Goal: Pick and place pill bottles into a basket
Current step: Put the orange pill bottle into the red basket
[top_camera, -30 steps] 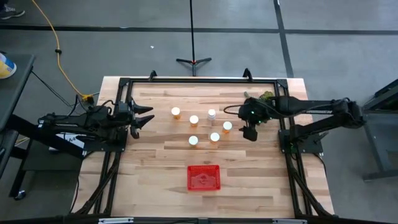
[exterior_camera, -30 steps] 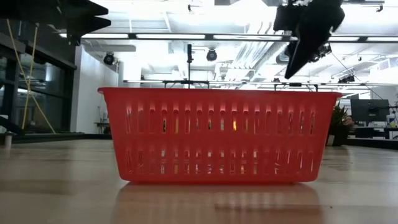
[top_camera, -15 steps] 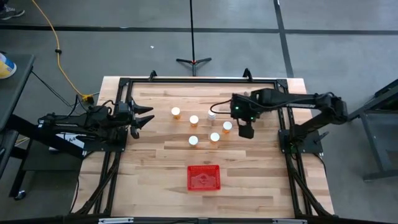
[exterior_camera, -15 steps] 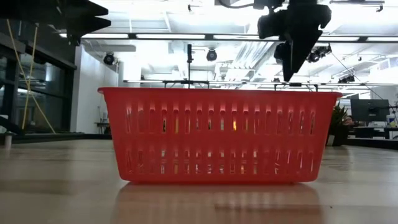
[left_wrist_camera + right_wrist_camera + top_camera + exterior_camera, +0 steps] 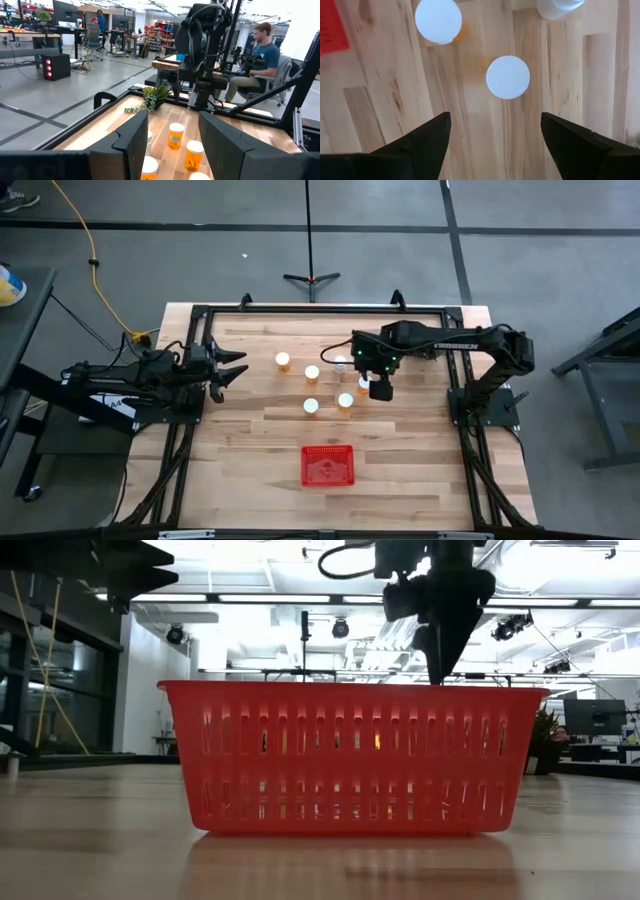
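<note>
Six pill bottles point(image 5: 311, 406), five orange and one whitish, with white caps, are shown upright on the wooden table point(image 5: 250, 450), clustered on the far side of the red basket point(image 5: 328, 466), well apart from it. None is seen inside the basket in the high view. The bottle farthest to the right of the basket line point(image 5: 364, 383) is partly covered by the right gripper point(image 5: 379, 388), which is held above it, pointing down. In the right wrist view that bottle's white cap point(image 5: 507, 76) is centred between the two spread fingers point(image 5: 422, 142), which grip nothing; a second cap point(image 5: 438, 20) is seen nearer the basket's corner point(image 5: 331, 30). The left gripper point(image 5: 232, 367) is held at the table's left edge, farther from the basket than the bottles, its fingers parted and empty. A green leafy clump point(image 5: 155, 95) is seen at the far rail.
</note>
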